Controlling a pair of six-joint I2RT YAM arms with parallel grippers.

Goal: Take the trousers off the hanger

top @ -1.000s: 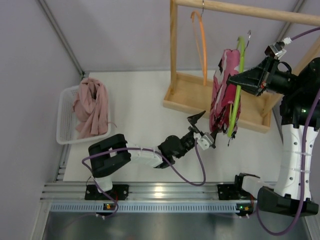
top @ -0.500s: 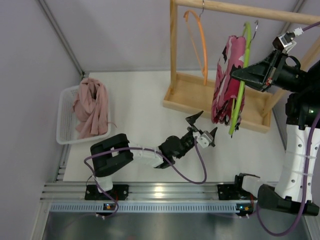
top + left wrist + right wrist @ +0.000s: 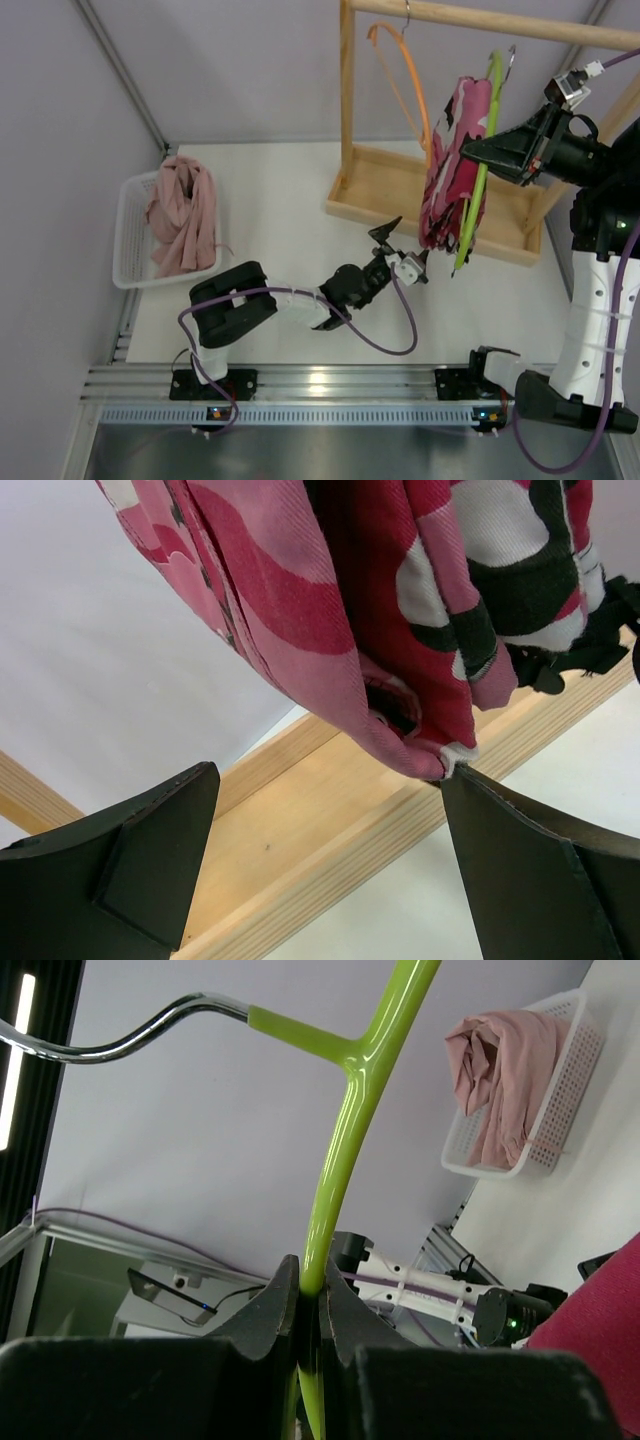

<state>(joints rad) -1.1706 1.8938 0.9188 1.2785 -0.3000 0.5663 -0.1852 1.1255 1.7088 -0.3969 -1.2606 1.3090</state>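
— Where are the trousers (image 3: 452, 150) seen?

— They are draped over the lime-green hanger (image 3: 482, 150), which is held up just under the rail of the wooden rack (image 3: 450, 15), to the right of an orange hanger (image 3: 405, 75). Whether the metal hook rests on the rail cannot be told.

— How is the hanger held?

— It is pinched by the right hand (image 3: 466, 150). In the right wrist view the fingers are seen pressed tightly on the green bar (image 3: 345, 1120), below the fork where the hook joins.

— And the left hand (image 3: 405, 247)?

— It is raised above the worktop (image 3: 280, 200) with its fingers spread wide, and nothing is gripped. In the left wrist view the lower hem of the trousers (image 3: 400, 610) is seen hanging above the gap between the fingers (image 3: 160, 850). The hem's corner is found right beside the right-hand finger; contact cannot be confirmed. The rack's wooden base (image 3: 330, 840) is seen behind.

— Anything else?

— A dusty-pink cloth (image 3: 182, 215) is heaped in a white basket (image 3: 130, 230) at the far left.
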